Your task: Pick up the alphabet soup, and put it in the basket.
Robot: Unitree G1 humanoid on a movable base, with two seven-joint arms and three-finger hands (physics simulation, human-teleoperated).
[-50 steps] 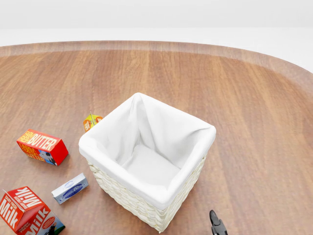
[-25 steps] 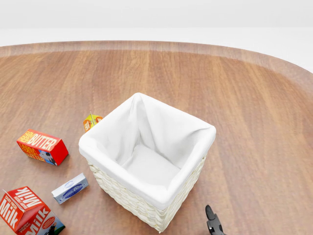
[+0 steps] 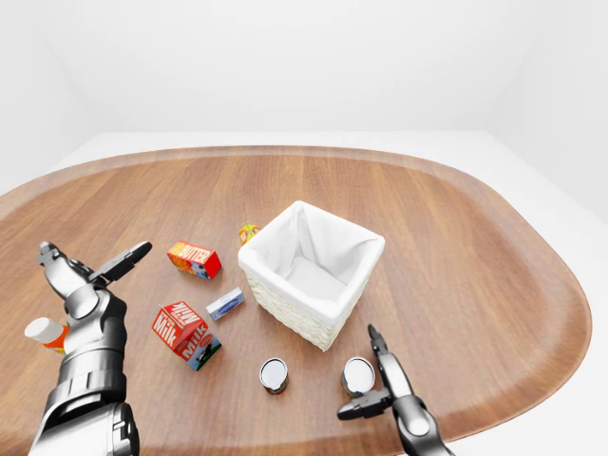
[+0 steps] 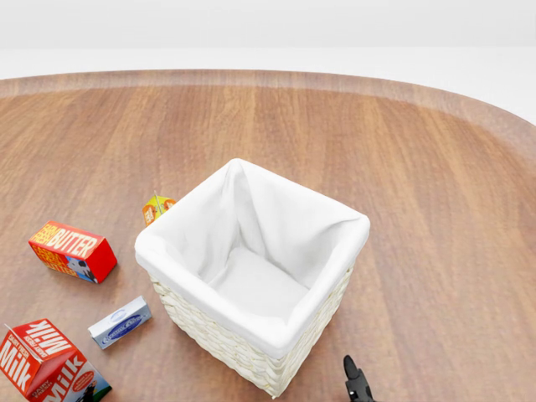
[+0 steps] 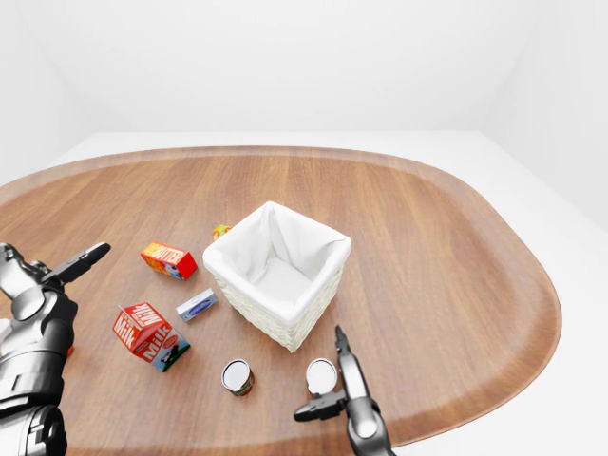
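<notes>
Two silver-topped cans stand on the wooden table below the basket in the eye views: one can (image 3: 274, 375) with a reddish label, and a second can (image 3: 357, 375) to its right. I cannot read which is the alphabet soup. My right hand (image 5: 317, 373) is open, with a finger and the thumb standing about the second can (image 5: 321, 376). The wicker basket (image 3: 294, 318) with white lining is empty. My left hand (image 3: 90, 261) is raised at the left, open and holding nothing. In the head view only a black fingertip (image 4: 355, 381) shows at the bottom edge.
Left of the basket lie a red butter box (image 3: 194, 258), a milk carton (image 3: 185, 332), a small blue-and-white box (image 3: 225, 304) and a small orange carton (image 3: 248, 231). An orange bottle with a white cap (image 3: 46, 332) stands behind my left arm. The table's rounded edge runs close below the cans.
In the head view the black fingertip of my right hand has slid left along the bottom edge. The basket and boxes have not moved.
</notes>
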